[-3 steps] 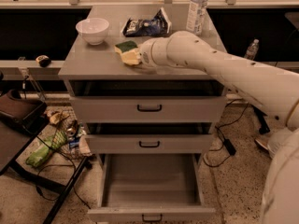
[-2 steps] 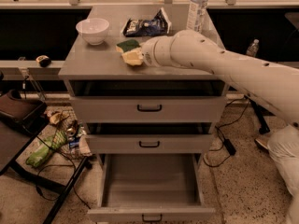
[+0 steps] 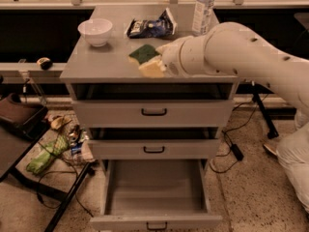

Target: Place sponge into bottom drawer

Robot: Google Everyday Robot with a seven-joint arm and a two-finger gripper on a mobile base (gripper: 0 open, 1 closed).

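Note:
The sponge [image 3: 144, 57], dark green on pale yellow foam, is at the tip of my gripper [image 3: 161, 62] over the front middle of the cabinet top [image 3: 91, 64]. It is tilted and looks slightly raised. The gripper comes in from the right on the large white arm and is shut on the sponge's right end. The bottom drawer [image 3: 154, 197] is pulled out and open directly below, a wide grey box with nothing in it, its black handle [image 3: 157, 225] at the bottom edge of the view.
A white bowl [image 3: 95, 31], a dark snack bag [image 3: 150, 27] and a clear water bottle [image 3: 203, 8] stand on the cabinet top. The two upper drawers [image 3: 153, 112] are closed. Cables, clutter and a black stand lie on the floor at left.
The sponge has moved a little right and toward the front edge together with the gripper, and now sits tilted. The arm has swung closer to the camera.

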